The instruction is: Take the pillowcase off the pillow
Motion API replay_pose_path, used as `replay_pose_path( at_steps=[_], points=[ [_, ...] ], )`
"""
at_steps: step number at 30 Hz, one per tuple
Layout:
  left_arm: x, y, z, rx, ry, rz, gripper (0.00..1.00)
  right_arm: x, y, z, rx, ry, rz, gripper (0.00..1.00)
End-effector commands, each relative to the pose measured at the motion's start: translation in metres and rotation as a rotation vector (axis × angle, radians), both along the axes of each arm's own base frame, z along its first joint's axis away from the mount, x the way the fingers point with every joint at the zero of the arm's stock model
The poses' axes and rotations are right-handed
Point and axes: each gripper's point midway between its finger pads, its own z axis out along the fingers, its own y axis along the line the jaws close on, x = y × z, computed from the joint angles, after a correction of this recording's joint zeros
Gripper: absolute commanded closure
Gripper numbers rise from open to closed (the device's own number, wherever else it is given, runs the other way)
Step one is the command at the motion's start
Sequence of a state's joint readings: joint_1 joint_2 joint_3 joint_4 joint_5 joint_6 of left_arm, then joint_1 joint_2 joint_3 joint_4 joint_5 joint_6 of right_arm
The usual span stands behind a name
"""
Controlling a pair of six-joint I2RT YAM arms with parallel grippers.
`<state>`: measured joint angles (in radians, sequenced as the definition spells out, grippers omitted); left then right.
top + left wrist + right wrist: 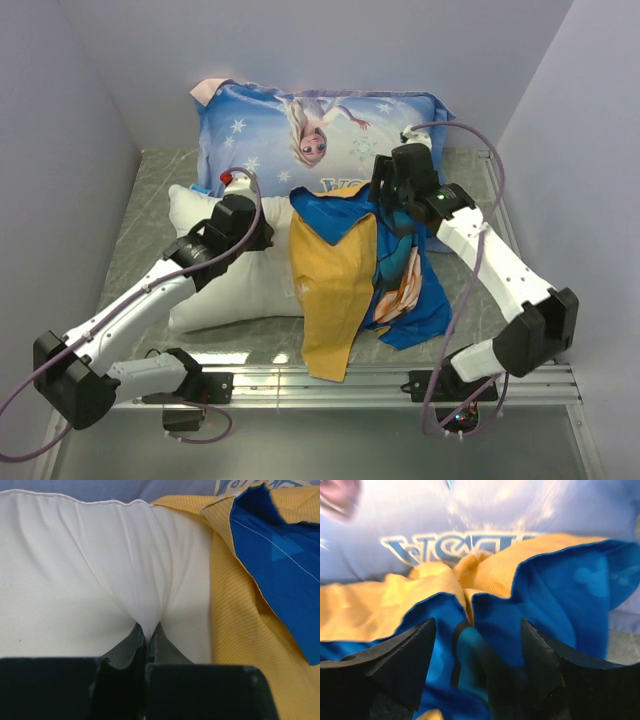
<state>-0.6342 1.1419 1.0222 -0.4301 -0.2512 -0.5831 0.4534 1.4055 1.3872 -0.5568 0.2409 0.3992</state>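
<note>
Sprawling pillowcase (335,290), pillow (230,290); grey table (150,190), lilac walls (60,100)

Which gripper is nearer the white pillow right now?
Left. The left gripper is shut on a fold of the pillow; the right gripper hangs open over the pillowcase.

Reaches in from 7 o'clock with the left arm (150,290), clamping the left gripper (147,630) tight on a fold of the pillow (75,580), and folds in from 5 o'clock with the right arm (500,260), elbow at 4 o'clock, holding the right gripper (477,625) at 2 o'clock, fingers spread wide.
</note>
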Motion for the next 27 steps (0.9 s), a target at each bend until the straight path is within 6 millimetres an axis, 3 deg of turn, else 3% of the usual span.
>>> replay_pose_path(
  at_steps=[1,3,6,7,8,15,19,27],
  points=[
    [0.001,-0.012,0.049,-0.101,-0.142,-0.047,1.0,0.004,0.01,-0.006,0.002,0.015,0.047,0.26],
    [-0.001,-0.01,0.054,-0.11,-0.16,-0.044,1.0,0.007,0.009,-0.016,-0.012,0.038,0.038,0.32],
    [-0.006,-0.004,0.068,-0.136,-0.196,-0.027,1.0,0.009,-0.006,-0.029,-0.06,0.074,-0.034,0.75],
    [-0.007,0.0,0.075,-0.147,-0.211,-0.006,1.0,0.009,-0.011,-0.024,-0.058,0.063,-0.053,0.96],
    [-0.012,0.008,0.086,-0.166,-0.241,0.013,1.0,0.009,-0.017,-0.021,-0.054,0.054,-0.073,1.0],
    [-0.036,0.082,0.138,-0.165,-0.348,0.277,1.0,0.002,-0.124,0.045,0.008,-0.06,-0.346,1.0],
    [-0.048,0.113,0.156,-0.168,-0.393,0.383,0.99,-0.013,-0.164,0.073,0.045,-0.117,-0.442,1.0],
    [-0.074,0.158,0.183,-0.176,-0.455,0.52,0.99,-0.023,-0.208,0.085,0.111,-0.138,-0.565,1.0]
  ],
)
